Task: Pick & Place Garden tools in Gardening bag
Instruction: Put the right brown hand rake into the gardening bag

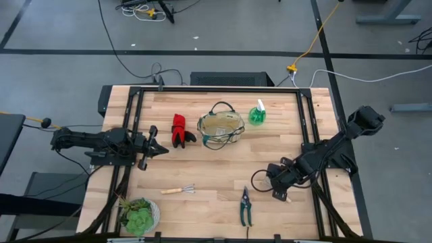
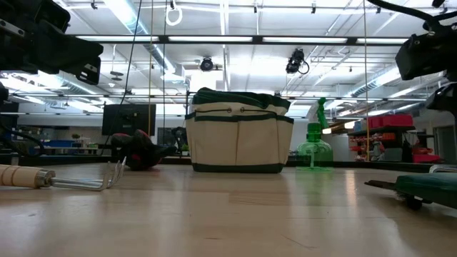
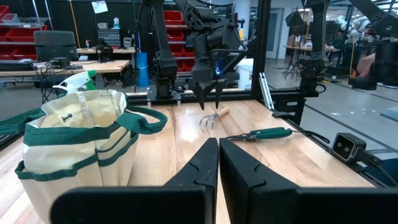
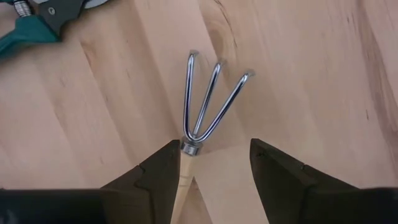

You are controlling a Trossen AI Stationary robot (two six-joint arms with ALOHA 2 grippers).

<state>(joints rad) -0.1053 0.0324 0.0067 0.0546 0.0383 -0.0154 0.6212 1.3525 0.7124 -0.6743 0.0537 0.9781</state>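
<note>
Shears (image 1: 246,206) and a rake (image 1: 179,190) lay near the front of the worktop (image 1: 216,169), with a plant (image 1: 140,214) at the front left corner. Right gripper (image 4: 214,146) was over a second rake (image 4: 208,99) on the right side, its jaws half open with one finger on each side of the spot where the wood handle met the metal prongs. Farther back the bag (image 1: 221,128) stood between the gloves (image 1: 181,130) and the spray bottle (image 1: 257,115), and the left gripper (image 1: 160,150) sat near the gloves with its jaws closed on nothing.
</note>
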